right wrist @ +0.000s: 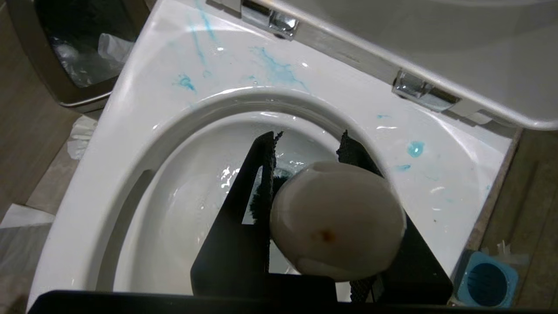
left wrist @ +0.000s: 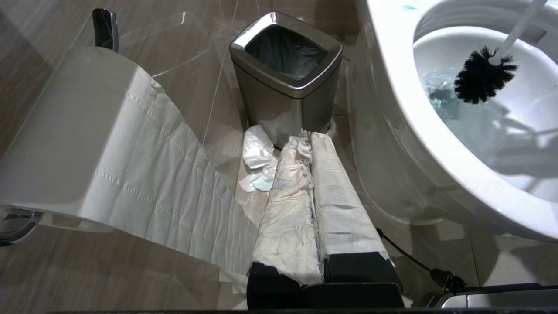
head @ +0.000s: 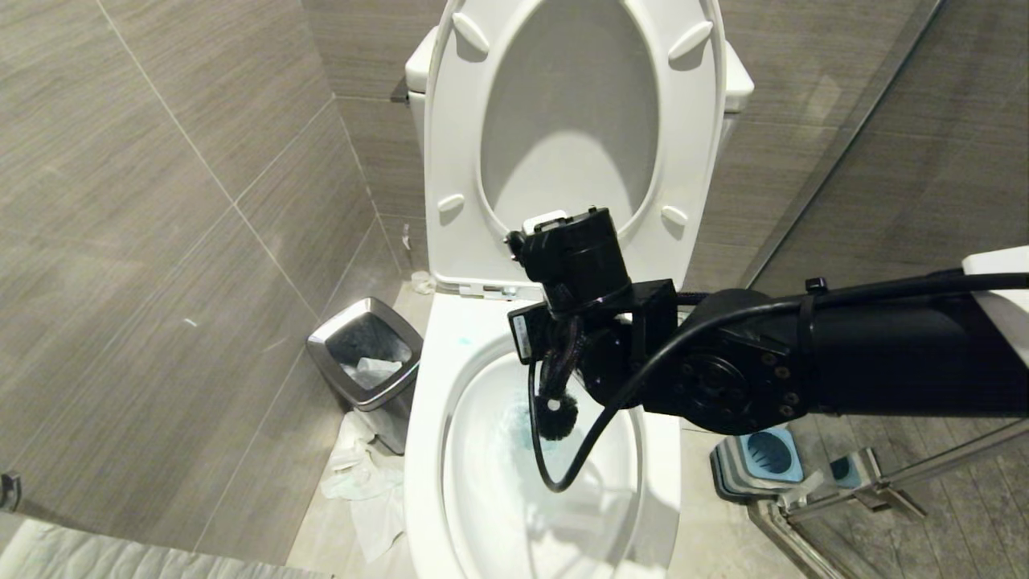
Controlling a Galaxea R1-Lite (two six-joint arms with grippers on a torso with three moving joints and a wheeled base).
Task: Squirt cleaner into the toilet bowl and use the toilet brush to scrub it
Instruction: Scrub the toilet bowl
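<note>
White plastic toilet brush point(left wrist: 488, 74) — light, stiff, slim handle, clamped in the right hand point(right wrist: 305, 148) with fingers part-way closed around the handle just below its rounded end. Black bristle head low inside the toilet bowl point(head: 426, 418), at the blue-tinted water. Probably slippery when wet, so best gripped high on the handle, clear of the splash; bristles springy, likely to flick drops. Cleaner point(right wrist: 279, 69) smeared pale blue on the rim near the seat hinges. Left hand point(left wrist: 322, 209) shut, holding nothing, wrapped in paper, parked low beside the bowl. Glossy ceramic, slick. Tight tiled room — grey floor, metal bin point(head: 366, 354) just left of the bowl, tissue scraps on the floor, blue brush holder point(head: 768, 454) to the right.
</note>
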